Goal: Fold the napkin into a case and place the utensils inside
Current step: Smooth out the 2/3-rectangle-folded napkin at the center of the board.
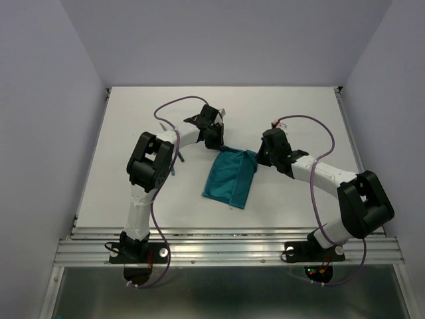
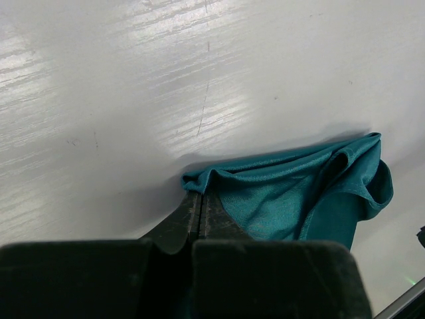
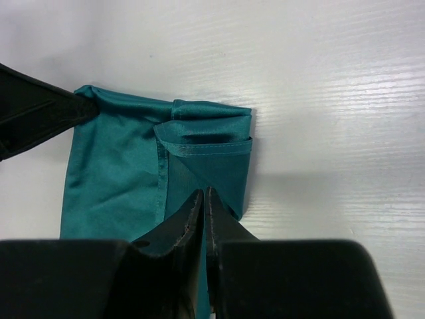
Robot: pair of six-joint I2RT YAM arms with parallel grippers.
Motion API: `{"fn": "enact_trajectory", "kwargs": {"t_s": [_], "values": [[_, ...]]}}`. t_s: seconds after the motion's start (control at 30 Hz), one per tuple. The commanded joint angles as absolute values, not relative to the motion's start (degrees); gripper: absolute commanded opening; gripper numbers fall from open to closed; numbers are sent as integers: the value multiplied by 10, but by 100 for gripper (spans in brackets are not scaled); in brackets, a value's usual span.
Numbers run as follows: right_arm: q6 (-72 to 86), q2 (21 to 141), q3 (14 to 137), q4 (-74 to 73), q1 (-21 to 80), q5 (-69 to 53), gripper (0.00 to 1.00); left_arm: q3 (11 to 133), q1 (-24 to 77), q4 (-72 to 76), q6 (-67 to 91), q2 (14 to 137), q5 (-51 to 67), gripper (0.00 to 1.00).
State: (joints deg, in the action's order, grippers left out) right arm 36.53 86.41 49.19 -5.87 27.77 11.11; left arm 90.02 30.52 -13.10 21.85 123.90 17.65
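Observation:
The teal-green napkin (image 1: 229,178) lies partly folded at the table's middle, its right edge turned over into a narrow flap (image 3: 206,143). My left gripper (image 1: 216,141) is shut on the napkin's far left corner (image 2: 199,183), the cloth bunched at its tips (image 2: 199,194). At the far right corner, my right gripper (image 1: 261,158) is shut but empty above the folded edge, with teal cloth showing through the thin slit between its jaws (image 3: 203,191). The left fingers (image 3: 40,116) show at the napkin's other corner. Slim teal utensil handles (image 1: 178,157) peek out beside the left arm, mostly hidden.
The white table (image 1: 299,113) is walled by pale panels on three sides. An aluminium rail (image 1: 226,246) runs along the near edge with both arm bases on it. Purple cables (image 1: 174,103) loop above each arm.

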Motion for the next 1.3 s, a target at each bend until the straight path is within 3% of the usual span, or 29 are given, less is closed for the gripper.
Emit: {"fn": "enact_trajectory", "kwargs": {"t_s": [0.0,0.93,1.27], "values": [[351,844,481,-52,275,151,10,916,303,-138,206,1245,181,0],[334,1030,619,-33,275,109,9,925,303,-142,199,1242,188,0],[321,1036,636,-32,275,132,9,939,303,-149,192,1244,186,0]]}}
